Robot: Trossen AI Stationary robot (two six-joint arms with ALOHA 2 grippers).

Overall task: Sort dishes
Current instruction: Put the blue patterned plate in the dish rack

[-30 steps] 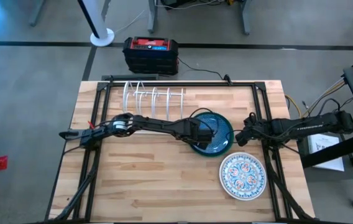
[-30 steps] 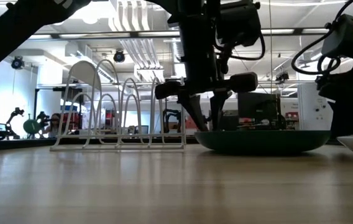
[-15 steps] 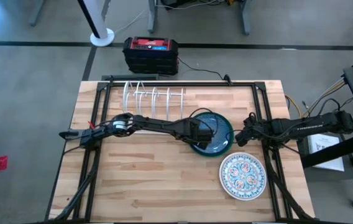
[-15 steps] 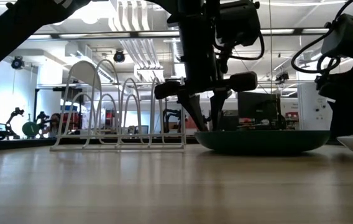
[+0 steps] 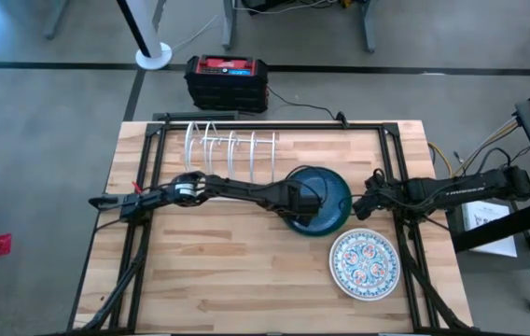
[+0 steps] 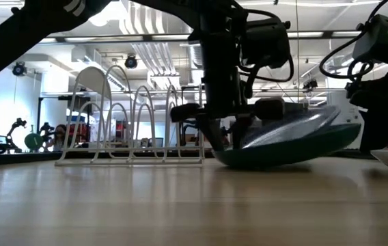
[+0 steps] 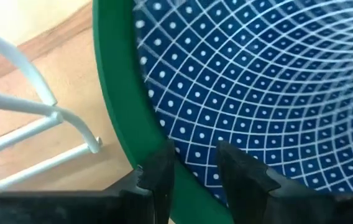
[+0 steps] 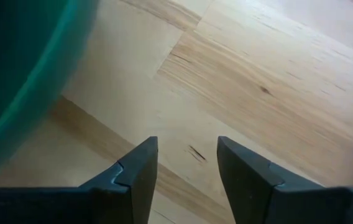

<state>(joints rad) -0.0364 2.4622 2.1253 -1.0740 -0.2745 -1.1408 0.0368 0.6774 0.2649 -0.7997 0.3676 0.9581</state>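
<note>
Low view: the blue plate with a green rim [image 6: 296, 137] is tilted, its edge nearest the white wire rack [image 6: 129, 123] resting on the wooden table [image 6: 180, 205] and its far edge lifted. The left gripper [image 6: 220, 130] presses down at that low edge; in the left wrist view its two fingers [image 7: 158, 174] straddle the green rim, one on the patterned face and one outside, jaws still part open. From above, the plate sits just beside the rack, with the floral plate [image 5: 364, 263] lying flat farther from the rack. The right gripper [image 5: 362, 205] waits beside the blue plate, on the side away from the rack, jaws apart and holding nothing. The plate looks stiff, glazed, probably heavy and breakable; a rim pinch may slip, so a deeper bite on the rim seems safest.
</note>
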